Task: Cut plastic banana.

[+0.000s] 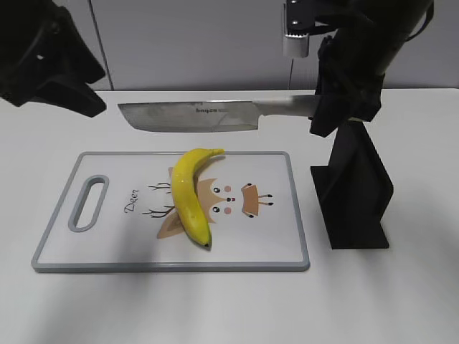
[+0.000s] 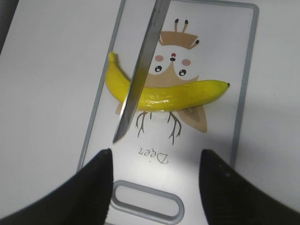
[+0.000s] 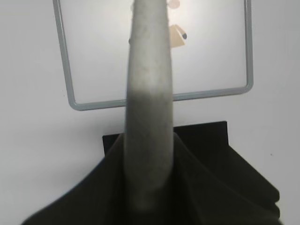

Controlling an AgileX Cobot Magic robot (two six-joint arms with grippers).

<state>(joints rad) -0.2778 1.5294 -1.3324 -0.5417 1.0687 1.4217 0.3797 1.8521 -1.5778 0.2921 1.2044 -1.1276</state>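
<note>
Two grippers over white table: right gripper (image 1: 343,100) clamps steel cleaver (image 1: 190,117) level above curved glossy yellow plastic banana (image 1: 190,193), lying on grey-rimmed cutting board (image 1: 290,215), poised for downstroke; left gripper (image 2: 154,180) open, empty.

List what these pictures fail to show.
- Exterior view: the left gripper is a dark shape cut off by the edge; open or shut is unclear.
- Left wrist view: the knife hides a strip of the banana.
- Right wrist view: the knife handle, close and blurred, hides the banana and much of the board.
</note>
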